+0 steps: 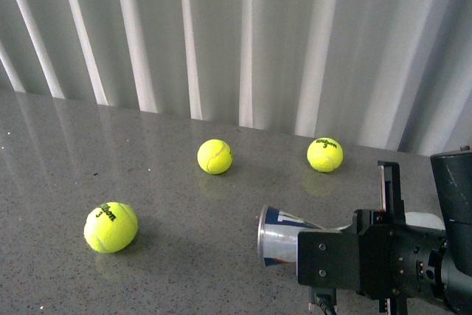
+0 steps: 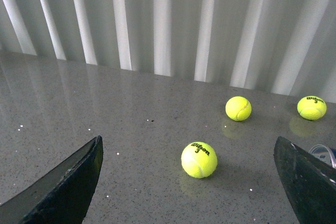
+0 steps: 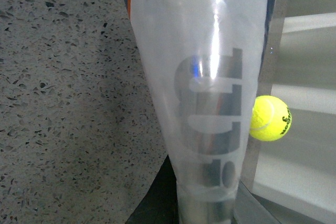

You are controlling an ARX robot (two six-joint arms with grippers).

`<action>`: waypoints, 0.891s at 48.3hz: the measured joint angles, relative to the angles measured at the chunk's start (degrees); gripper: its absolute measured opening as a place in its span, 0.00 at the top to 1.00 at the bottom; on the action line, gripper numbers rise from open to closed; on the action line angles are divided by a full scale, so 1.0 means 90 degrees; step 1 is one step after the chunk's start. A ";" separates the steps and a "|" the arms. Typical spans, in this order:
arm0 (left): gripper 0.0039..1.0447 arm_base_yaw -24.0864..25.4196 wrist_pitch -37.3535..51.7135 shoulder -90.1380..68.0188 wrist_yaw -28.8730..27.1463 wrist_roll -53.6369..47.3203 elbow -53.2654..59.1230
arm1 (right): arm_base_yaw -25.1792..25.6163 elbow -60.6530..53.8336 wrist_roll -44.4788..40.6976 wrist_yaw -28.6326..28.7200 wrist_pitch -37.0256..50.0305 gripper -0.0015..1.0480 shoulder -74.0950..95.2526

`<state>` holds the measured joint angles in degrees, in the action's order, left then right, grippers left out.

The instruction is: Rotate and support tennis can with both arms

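Glossy grey speckled bench (image 1: pixel 162 182), pale pleated curtain (image 1: pixel 221 35) behind. Wide, empty left fingers (image 2: pixel 68 187); cannot tell for right fingers (image 1: pixel 389 186) at tennis can (image 1: pixel 284 232).

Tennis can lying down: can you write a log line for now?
clear plastic tennis can: lying on grey table | black right arm: at can, grip unclear | left gripper: open, empty | three yellow-green tennis balls: loose

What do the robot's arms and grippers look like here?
The right arm is black: a boxy, matte housing with small screws, joined to a rounded dark cylinder, with a thin black cable underneath. The left gripper has two black, wedge-shaped fingers, no markings visible.
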<state>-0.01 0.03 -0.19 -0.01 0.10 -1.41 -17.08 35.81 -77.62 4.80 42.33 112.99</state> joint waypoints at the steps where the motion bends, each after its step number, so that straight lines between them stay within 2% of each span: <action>1: 0.06 0.0000 0.0000 0.0000 0.0000 0.0000 0.0000 | 0.0000 0.0002 0.0000 0.0007 0.0017 0.94 0.0041; 25: 0.06 0.0000 0.0000 0.0000 0.0000 0.0000 0.0000 | 0.0036 0.0374 0.0333 0.0155 0.0369 0.94 0.0947; 27: 0.06 0.0000 0.0000 0.0000 0.0000 0.0000 0.0000 | 0.0036 0.0374 0.0316 0.0158 0.0369 0.85 0.0947; 30: 0.06 0.0000 0.0000 0.0000 0.0000 0.0000 0.0000 | 0.0036 0.0372 0.0304 0.0160 0.0372 0.78 0.0947; 38: 0.06 0.0000 0.0000 0.0000 0.0000 0.0000 0.0000 | 0.0041 0.0299 0.0333 0.0177 0.0304 0.46 0.0933; 43: 0.06 0.0000 0.0000 0.0000 0.0000 0.0000 0.0000 | 0.0029 0.0248 0.0403 0.0175 0.0109 0.31 0.0831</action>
<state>-0.01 0.03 -0.19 -0.01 0.10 -1.41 -16.82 38.04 -74.00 6.37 43.31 120.46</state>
